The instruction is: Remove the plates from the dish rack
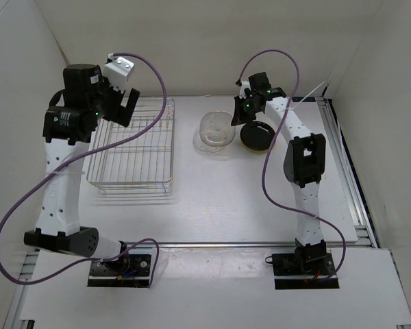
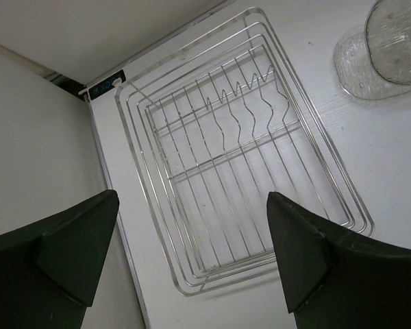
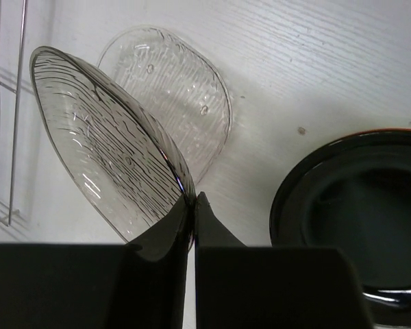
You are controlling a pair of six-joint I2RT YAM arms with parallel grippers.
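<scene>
**Right tool pinches a clear plate; left tool hangs apart over the rack**

The right tool (image 3: pixel 194 199) has its two black fingers pressed together on the near rim of a small, round, transparent plate with a rippled surface (image 3: pixel 109 144). The plate is tilted, with its far edge raised and leaning to the left. Under it, a second clear round plate (image 3: pixel 185 89) lies flat on the white bench (image 1: pixel 226 199). Just to the right of that pair sits a glossy black round plate (image 3: pixel 359 212), also resting on the bench and apart from the tool.

The rectangular silver wire-grid dish rack (image 1: pixel 133 147) stands on the left part of the bench, well apart from the three plates, which are grouped at the far middle. The left tool (image 2: pixel 192 199) hangs above the far left part of the rack with its fingers spread wide, gripping nothing. Its wrist view looks at a slant through the gap onto the rack's wires.
</scene>
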